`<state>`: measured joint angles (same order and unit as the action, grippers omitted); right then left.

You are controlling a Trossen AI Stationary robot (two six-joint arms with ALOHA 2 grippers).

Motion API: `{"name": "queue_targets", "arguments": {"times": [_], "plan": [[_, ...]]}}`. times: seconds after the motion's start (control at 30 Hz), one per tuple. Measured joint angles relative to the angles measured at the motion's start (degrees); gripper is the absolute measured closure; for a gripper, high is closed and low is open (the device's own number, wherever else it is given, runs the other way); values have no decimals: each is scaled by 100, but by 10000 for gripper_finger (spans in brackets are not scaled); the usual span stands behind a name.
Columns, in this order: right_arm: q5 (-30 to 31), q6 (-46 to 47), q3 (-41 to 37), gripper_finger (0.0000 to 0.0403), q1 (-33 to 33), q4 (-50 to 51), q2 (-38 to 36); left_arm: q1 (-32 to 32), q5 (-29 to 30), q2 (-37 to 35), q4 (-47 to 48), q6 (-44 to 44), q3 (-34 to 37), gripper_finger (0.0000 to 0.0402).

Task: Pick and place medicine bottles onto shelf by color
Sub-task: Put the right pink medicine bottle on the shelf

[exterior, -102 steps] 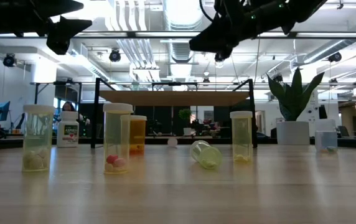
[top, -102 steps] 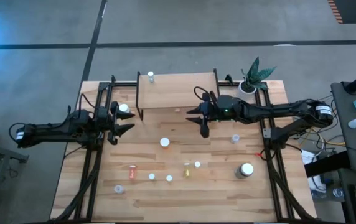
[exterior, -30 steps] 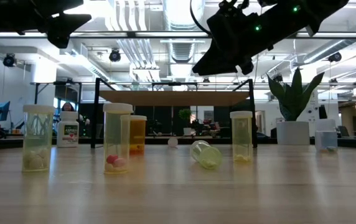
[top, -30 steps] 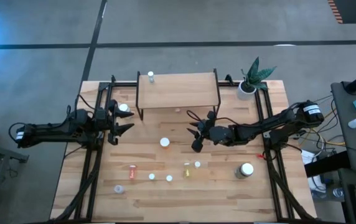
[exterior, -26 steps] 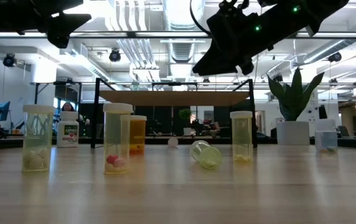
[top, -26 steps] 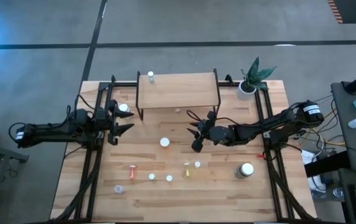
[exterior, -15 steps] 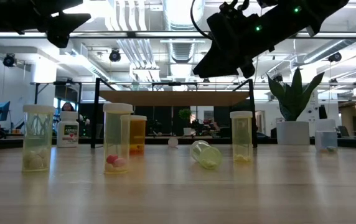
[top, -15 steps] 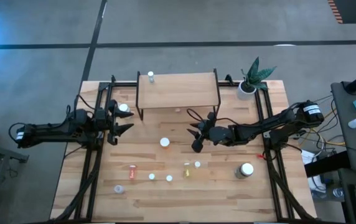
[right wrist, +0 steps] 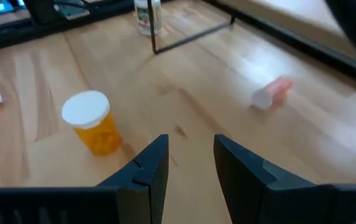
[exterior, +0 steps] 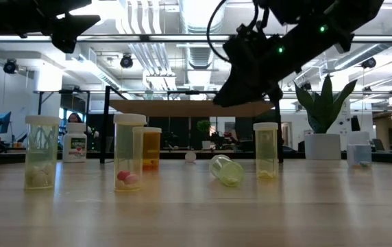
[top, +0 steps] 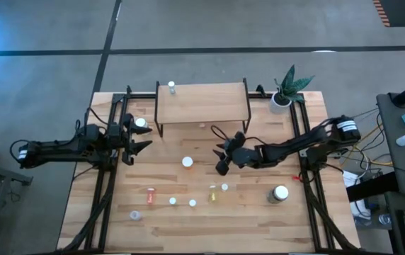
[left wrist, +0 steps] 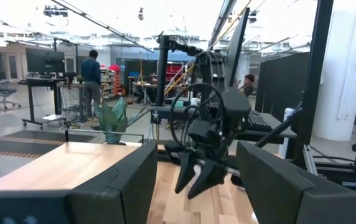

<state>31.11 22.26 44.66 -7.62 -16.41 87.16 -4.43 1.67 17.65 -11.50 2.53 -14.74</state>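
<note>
An orange bottle with a white cap (top: 187,162) stands upright on the table; it also shows in the right wrist view (right wrist: 94,130). My right gripper (top: 219,159) is open and empty, hovering just to its right, fingers pointing past it (right wrist: 190,168). My left gripper (top: 144,140) is open and empty at the table's left, beside a white bottle (top: 140,123). The shelf (top: 202,103) stands at the far middle with one small white bottle (top: 171,87) on its left end. Several more bottles stand or lie near the front (top: 192,202).
A potted plant (top: 284,92) stands at the far right. A larger white-capped bottle (top: 280,193) stands at the near right. A pink bottle (top: 151,193) and a yellow one (top: 212,191) lie on their sides. Black frame rails (top: 107,177) run along both table sides.
My right gripper has come down a little toward the table, staying open, just right of the orange bottle. The bottles have not moved.
</note>
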Motion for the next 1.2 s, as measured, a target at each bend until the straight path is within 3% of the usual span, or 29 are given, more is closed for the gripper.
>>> {"name": "queue_targets", "arguments": {"times": [0.2, 0.6, 0.93, 1.2], "plan": [[321, 157, 0, 269, 0, -111, 222, 1, 3, 0, 2, 8, 0, 198], [942, 790, 0, 177, 11, -349, 493, 2, 9, 20, 4, 21, 0, 198], [1148, 782, 2, 170, 68, -1322, 1099, 2, 8, 20, 0, 20, 1, 198], [1554, 1079, 183, 170, 262, -1450, 1495, 2, 7, 25, 0, 13, 2, 198]]}}
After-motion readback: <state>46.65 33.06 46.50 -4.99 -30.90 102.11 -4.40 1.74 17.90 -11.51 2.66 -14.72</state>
